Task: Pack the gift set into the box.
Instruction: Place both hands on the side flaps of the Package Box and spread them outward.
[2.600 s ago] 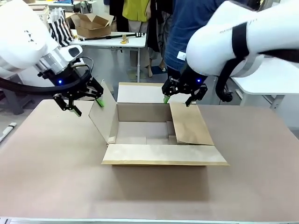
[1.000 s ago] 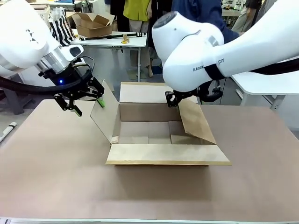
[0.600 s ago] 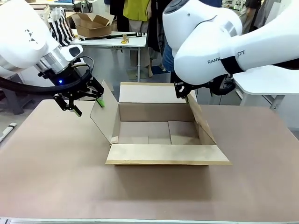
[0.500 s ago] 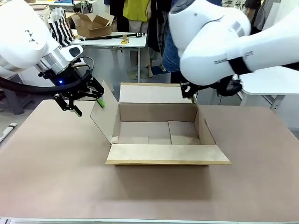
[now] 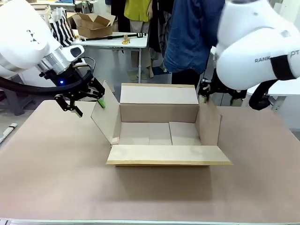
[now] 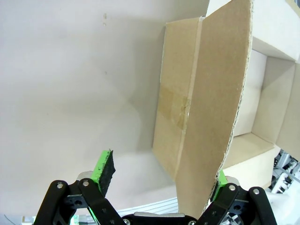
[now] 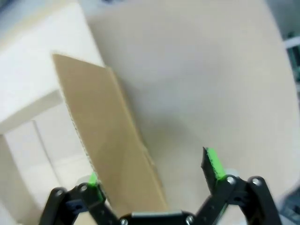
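The box (image 5: 159, 112) sits open mid-frame on the table (image 5: 56, 178). At upper left, the left gripper (image 5: 88, 107) has its jaws spread astride the left flap (image 5: 105, 115). The right gripper (image 7: 152, 171) straddles the upright right flap (image 5: 209, 123), jaws also spread. Best to press both flaps outward evenly, without dragging the box.

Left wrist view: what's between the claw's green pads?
A raised side flap of the large brown cardboard box stands inside the left claw, in the left wrist view.

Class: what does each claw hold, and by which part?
Nothing is clamped. The left claw and the right claw are both open, each straddling a raised side flap of the box.
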You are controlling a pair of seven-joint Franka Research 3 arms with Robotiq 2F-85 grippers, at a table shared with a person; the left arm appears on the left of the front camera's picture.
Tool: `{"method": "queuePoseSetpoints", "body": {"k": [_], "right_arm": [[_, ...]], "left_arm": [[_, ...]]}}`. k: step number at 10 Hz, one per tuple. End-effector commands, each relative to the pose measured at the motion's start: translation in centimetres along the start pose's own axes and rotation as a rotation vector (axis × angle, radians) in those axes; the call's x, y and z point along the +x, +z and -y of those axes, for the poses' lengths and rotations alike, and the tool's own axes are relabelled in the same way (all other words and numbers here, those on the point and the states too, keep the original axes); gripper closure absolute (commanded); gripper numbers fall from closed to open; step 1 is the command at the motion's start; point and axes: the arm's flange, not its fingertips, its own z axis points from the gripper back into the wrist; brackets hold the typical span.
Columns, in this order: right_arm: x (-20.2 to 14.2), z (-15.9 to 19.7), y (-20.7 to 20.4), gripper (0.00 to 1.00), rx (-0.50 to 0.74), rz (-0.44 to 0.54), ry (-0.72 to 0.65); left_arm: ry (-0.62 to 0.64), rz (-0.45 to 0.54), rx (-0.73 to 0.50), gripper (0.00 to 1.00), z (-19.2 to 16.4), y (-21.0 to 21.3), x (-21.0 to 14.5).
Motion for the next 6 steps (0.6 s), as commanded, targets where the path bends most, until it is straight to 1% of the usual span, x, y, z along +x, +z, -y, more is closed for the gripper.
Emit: {"method": "queuePoseSetpoints", "body": {"k": [1,2,4,5,6], "right_arm": [[-0.1,4.0,-2.0,0.0,0.252,-0.03,0.016],[0.2,5.4,-2.7,0.0,0.298,-0.044,0.009],[0.6,7.8,-3.8,0.0,0.353,-0.053,-0.033],[0.6,8.8,-4.2,0.0,0.393,-0.039,-0.056],[0.8,9.2,-4.8,0.0,0.44,-0.057,-0.058]], "left_arm": [[-0.007,0.0,0.015,0.0,-0.1,0.1,0.0],[-0.007,0.0,0.015,0.0,-0.1,0.1,0.0],[-0.007,0.0,0.015,0.0,-0.1,0.1,0.0],[-0.007,0.0,0.015,0.0,-0.1,0.1,0.0],[-0.007,0.0,0.015,0.0,-0.1,0.1,0.0]]}}
